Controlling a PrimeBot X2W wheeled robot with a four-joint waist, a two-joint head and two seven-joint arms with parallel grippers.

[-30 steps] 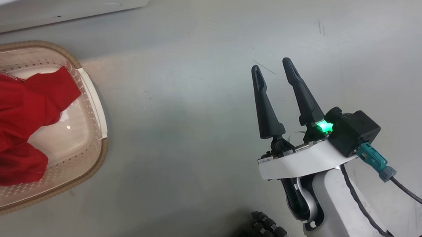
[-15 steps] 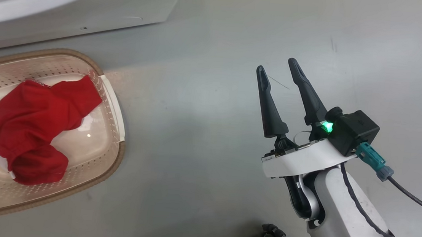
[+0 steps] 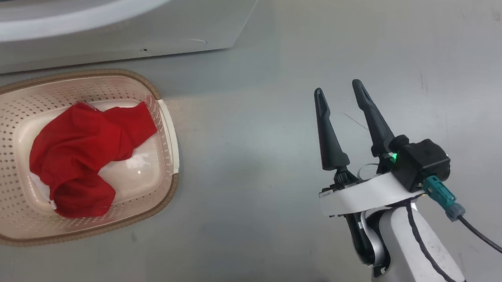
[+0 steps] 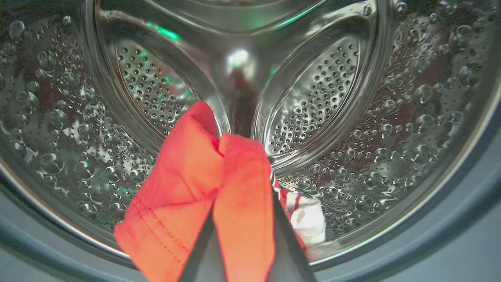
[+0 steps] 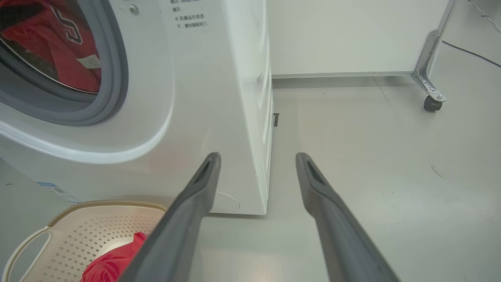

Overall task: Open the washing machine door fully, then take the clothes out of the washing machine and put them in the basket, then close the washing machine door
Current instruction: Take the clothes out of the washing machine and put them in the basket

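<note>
In the left wrist view my left gripper (image 4: 243,172) is inside the steel drum of the washing machine (image 4: 313,86), shut on a red cloth (image 4: 176,196) that drapes over its fingers. A white and red piece (image 4: 307,217) lies on the drum floor behind it. The cream basket (image 3: 168,120) stands on the floor before the washing machine (image 3: 120,25) and holds a red garment (image 3: 81,153). My right gripper (image 3: 338,87) hovers open over bare floor to the basket's right, nothing between its fingers. The washing machine door is out of view.
The right wrist view shows the right gripper (image 5: 257,156) open, the washing machine (image 5: 219,98) with its grey seal (image 5: 117,78), red cloth in the drum (image 5: 51,47) and the basket (image 5: 78,231). A castor leg (image 5: 430,98) and cables (image 3: 488,239) lie to the right.
The head camera has swung, so basket and machine sit further right and lower in the picture. My pale left forearm now shows at the left edge. The right gripper stays open.
</note>
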